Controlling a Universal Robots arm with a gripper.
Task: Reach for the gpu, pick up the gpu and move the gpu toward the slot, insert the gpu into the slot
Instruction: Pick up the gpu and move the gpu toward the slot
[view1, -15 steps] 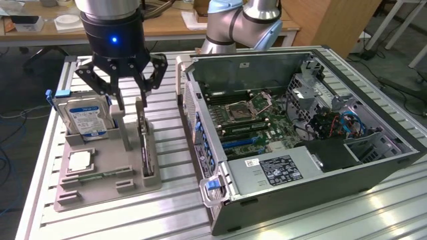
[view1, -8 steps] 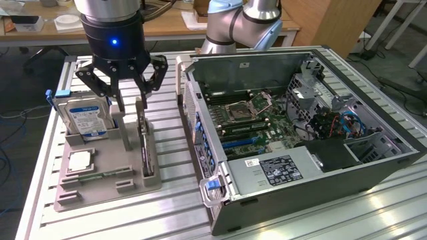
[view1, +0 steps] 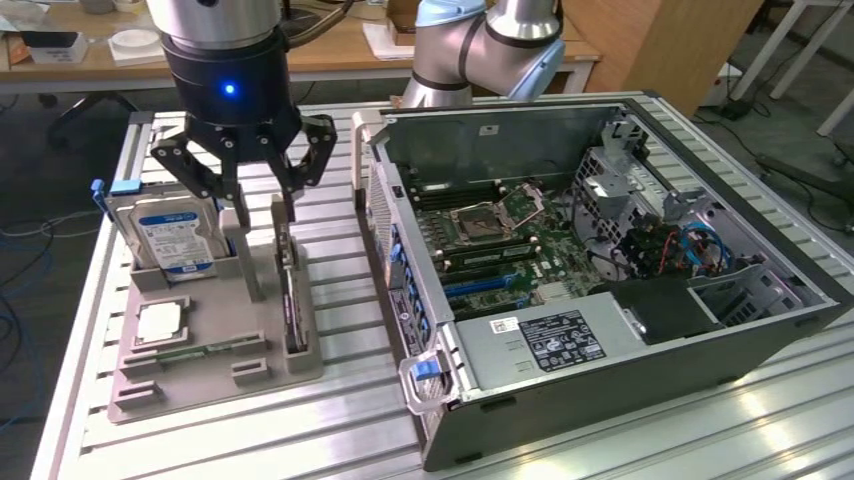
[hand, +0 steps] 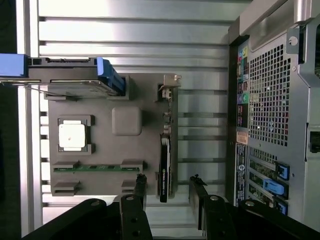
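I have the black two-fingered gripper (view1: 262, 215) hanging with its fingers spread wide, holding nothing. It is just above the gpu (view1: 291, 292), a thin dark circuit card standing on edge at the exterior view's right side of the grey plastic holder tray (view1: 214, 372). The long narrow plastic slot (view1: 483, 287) sits well apart, on the green motherboard inside the open grey computer case (view1: 601, 400). I judge the card light, stiff and fragile. I would pinch its flat faces near the upper edge.
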